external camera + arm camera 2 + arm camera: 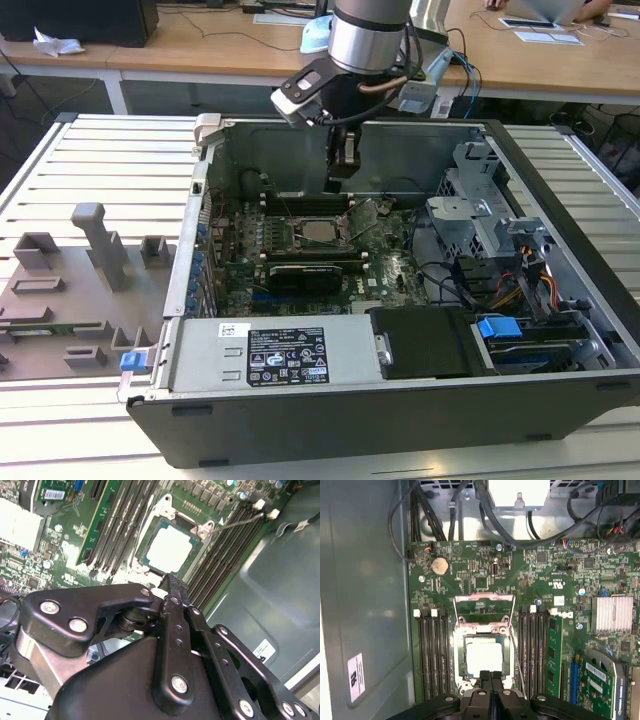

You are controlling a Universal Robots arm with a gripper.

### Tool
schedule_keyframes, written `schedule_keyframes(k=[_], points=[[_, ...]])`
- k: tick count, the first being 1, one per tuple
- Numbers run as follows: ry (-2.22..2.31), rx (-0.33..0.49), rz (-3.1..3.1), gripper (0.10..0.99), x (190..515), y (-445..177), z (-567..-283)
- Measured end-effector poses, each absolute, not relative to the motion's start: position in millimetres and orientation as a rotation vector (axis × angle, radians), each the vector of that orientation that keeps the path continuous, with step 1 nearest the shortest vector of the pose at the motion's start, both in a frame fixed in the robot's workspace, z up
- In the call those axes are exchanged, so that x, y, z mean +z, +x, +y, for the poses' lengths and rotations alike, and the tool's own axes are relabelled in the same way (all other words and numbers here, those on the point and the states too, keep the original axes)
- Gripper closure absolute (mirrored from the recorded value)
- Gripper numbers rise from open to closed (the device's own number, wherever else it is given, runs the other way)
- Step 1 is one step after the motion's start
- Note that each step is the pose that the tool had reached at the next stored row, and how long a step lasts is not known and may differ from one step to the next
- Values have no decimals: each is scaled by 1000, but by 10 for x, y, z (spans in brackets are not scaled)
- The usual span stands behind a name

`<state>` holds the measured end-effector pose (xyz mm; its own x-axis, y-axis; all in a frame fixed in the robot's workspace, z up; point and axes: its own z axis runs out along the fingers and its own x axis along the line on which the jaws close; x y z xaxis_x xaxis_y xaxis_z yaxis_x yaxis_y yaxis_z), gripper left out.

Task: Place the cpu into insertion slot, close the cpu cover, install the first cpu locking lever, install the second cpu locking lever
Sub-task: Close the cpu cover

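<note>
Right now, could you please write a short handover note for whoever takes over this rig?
Gripper: shut, holding nothing, poised at the edge of the socket inside the case.
CPU: seated in the socket, pale top up.
Cover: open, tilted up off the socket at its hinge.
Lever: one thin rod stands free beside the socket, not latched.
Done: CPU placed.
Left: close the cover, latch both levers.
</note>
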<state>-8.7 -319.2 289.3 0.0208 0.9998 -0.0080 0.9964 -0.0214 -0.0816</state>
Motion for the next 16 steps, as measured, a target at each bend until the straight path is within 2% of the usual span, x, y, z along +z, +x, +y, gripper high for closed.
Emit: schedule_keyframes(k=[16], points=[[-2205,99,-2159,980,2893,308,-3191]])
